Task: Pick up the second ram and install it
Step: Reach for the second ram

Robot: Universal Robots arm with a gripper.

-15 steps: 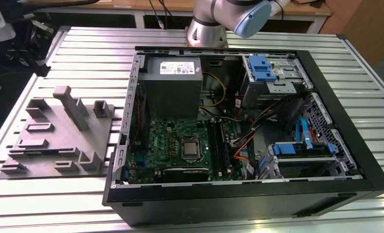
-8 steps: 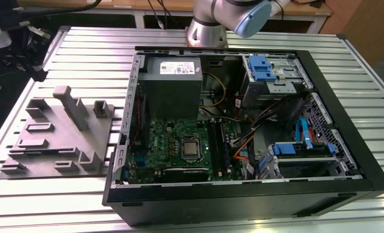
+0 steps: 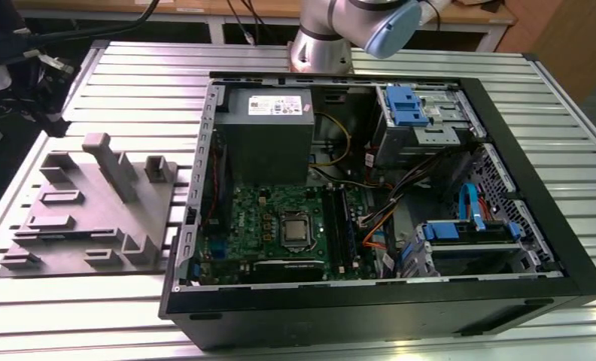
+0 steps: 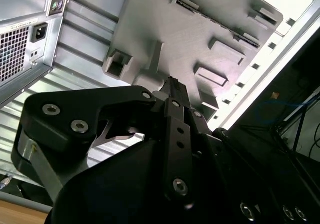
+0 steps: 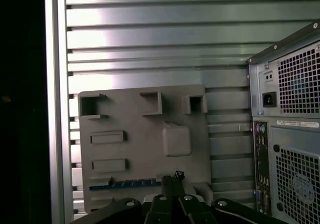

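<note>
You have the gripper point(image 5: 172, 177) hanging over the grey fixture point(image 5: 135, 154), which sits on the slatted table point(image 5: 150, 34) beside the open computer case point(image 3: 378, 316). Its fingers point(image 4: 176, 129) look drawn right together with nothing between them (in both wrist views the tips meet in a single dark point). The second ram point(image 5: 125, 184) is not in hand: in the first wrist view it shows as a thin bluish-dark strip lying lengthwise in a slot along one edge of the fixture, near the fingertips but apart from them. Judge it as a very light, stiff little card, and a fragile one. It should not sag in a grip, but cards of this kind carry chips on their faces and contacts on one long edge, so a hard squeeze or a skewed pull could harm it. Being thin and smooth, it could also twist if caught off-centre. The safest hold, I'd say, is across its thickness near the middle of its length, on the free long edge. How deep it sits in the slot you cannot tell. The green board point(image 3: 278, 218) lies inside the case, well apart from the card.
</note>
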